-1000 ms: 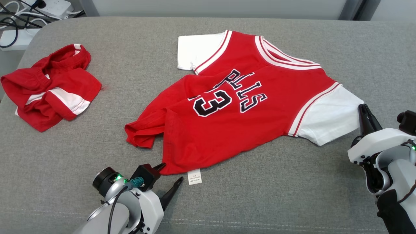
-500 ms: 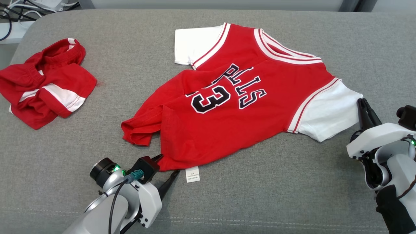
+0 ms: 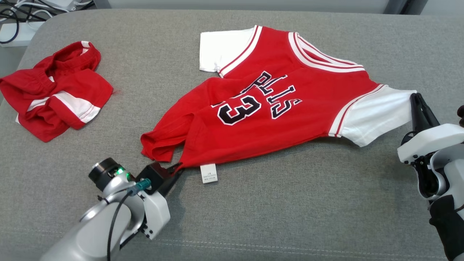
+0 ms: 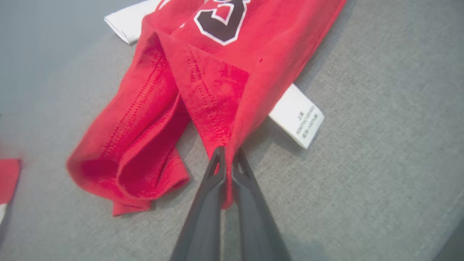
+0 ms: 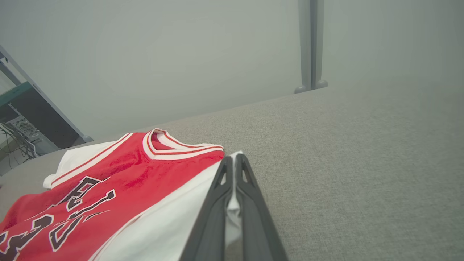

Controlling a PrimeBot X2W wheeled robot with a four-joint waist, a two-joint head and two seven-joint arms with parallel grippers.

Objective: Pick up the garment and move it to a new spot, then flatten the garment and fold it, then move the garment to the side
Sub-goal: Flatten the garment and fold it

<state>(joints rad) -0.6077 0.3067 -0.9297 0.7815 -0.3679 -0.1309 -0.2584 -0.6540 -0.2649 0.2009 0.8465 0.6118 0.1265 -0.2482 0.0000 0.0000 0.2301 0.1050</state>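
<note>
The garment (image 3: 275,119) is a red jersey with white sleeves and black lettering, lying spread across the grey cushion (image 3: 290,210). My left gripper (image 3: 177,168) is shut on the near corner of its red hem (image 4: 217,108), beside the white care label (image 3: 209,173); the jaws pinch the cloth in the left wrist view (image 4: 228,150). At the far right, my right gripper (image 3: 417,97) is shut on the edge of the white sleeve (image 3: 377,112). White fabric shows between its closed fingers in the right wrist view (image 5: 233,159). The hem's left part is bunched in folds (image 4: 137,145).
A second red and white piece of clothing (image 3: 54,94) lies crumpled at the cushion's left end. Cables and a power strip (image 3: 14,29) sit beyond the far left corner. A grey post (image 5: 311,43) stands behind the cushion's far edge.
My left gripper has slid onto the hem corner and shut on it. The right gripper has drawn the white sleeve outward, pulling the jersey tauter. The head view shifted slightly.
</note>
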